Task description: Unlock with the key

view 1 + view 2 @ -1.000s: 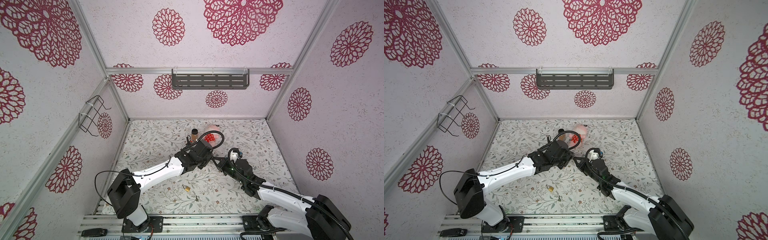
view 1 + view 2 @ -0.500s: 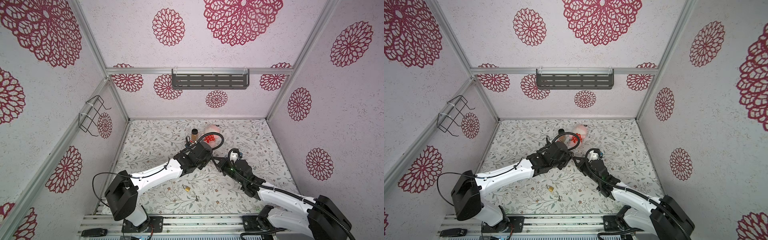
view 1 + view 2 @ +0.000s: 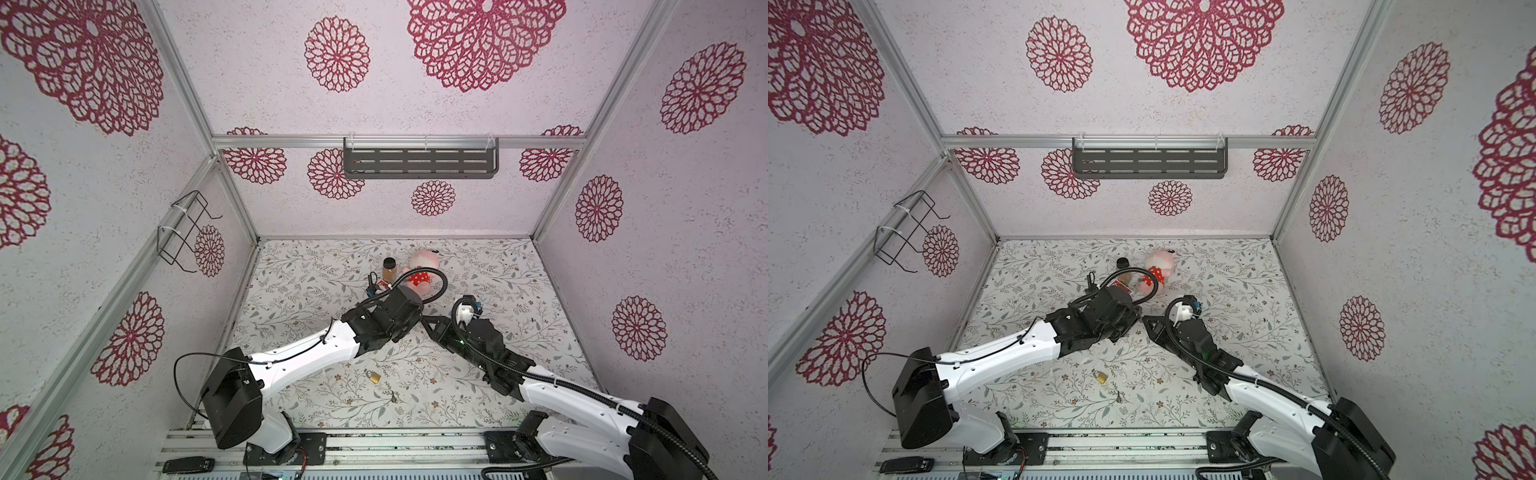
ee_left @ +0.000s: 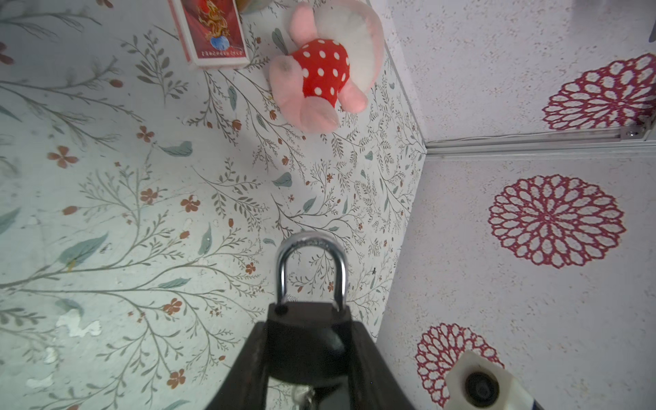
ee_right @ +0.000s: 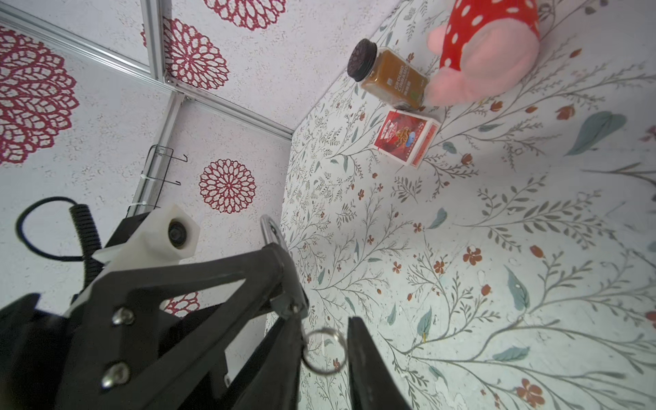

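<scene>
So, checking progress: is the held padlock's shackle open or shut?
Shut: both legs of the shackle sit inside the padlock body, left wrist view.

Padlock [image 4: 305, 333]: lower body was hidden between the fingers of the left gripper [image 4: 309, 330]. Key [image 5: 285, 306]: blade was concealed. Plush toy [image 5: 486, 46]: head was cut off by the view's edge.

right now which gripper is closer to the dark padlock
Left. The left gripper is clamped on the dark padlock; the right gripper is just off it, jaws apart either side of the key ring at its base.
</scene>
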You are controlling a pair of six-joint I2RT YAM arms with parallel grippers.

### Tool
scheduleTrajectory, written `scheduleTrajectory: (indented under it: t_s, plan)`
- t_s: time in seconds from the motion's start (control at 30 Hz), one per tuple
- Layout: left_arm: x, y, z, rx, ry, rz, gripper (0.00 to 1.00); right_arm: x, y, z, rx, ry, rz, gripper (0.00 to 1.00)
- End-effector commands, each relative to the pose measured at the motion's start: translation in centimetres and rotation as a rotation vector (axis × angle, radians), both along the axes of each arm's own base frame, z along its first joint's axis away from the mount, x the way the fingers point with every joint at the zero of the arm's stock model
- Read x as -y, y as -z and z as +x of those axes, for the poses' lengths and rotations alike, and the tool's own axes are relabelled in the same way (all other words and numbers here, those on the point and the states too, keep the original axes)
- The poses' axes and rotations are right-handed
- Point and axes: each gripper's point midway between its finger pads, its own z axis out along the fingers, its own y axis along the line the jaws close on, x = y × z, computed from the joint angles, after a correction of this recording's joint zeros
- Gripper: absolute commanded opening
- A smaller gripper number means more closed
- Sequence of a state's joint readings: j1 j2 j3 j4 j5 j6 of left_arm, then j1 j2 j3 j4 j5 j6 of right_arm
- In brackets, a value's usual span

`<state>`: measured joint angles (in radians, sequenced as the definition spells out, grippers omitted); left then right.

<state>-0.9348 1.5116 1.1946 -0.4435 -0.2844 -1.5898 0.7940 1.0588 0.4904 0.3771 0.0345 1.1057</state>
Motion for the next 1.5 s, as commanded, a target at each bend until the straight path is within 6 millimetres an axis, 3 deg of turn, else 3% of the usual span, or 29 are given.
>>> scheduleTrajectory:
  t_s: [0.0,0.37,0.7,0.9,1.23,1.47]
  plan:
    - [-3.1,-2.2,1.0,0.077,-0.061,0.058,0.0,1.6,0.9,0.4,0.027,0.037,-0.153,0.33]
    - [-6.9,-2.5,0.6,0.255,0.133,0.324,0.0,3.2,-1.7,-1.2,0.083,-0.083,-0.283,0.57]
    - [-6.6,-5.6,-2.4,0.692,0.406,0.285,0.05,2.1,-3.7,-2.7,0.059,-0.314,-0.29,0.65]
    - [-5.6,-6.7,-4.4,0.884,0.552,0.291,0.03,1.2,-5.1,-2.0,0.069,-0.363,-0.335,0.7]
    - [-5.1,-6.5,-4.3,0.967,0.617,0.394,0.0,-0.3,-8.2,0.0,0.106,-0.367,-0.426,0.78]
    - [-4.0,-5.8,-4.2,0.966,0.683,0.421,0.0,-1.6,-9.0,0.7,0.114,-0.398,-0.51,0.83]
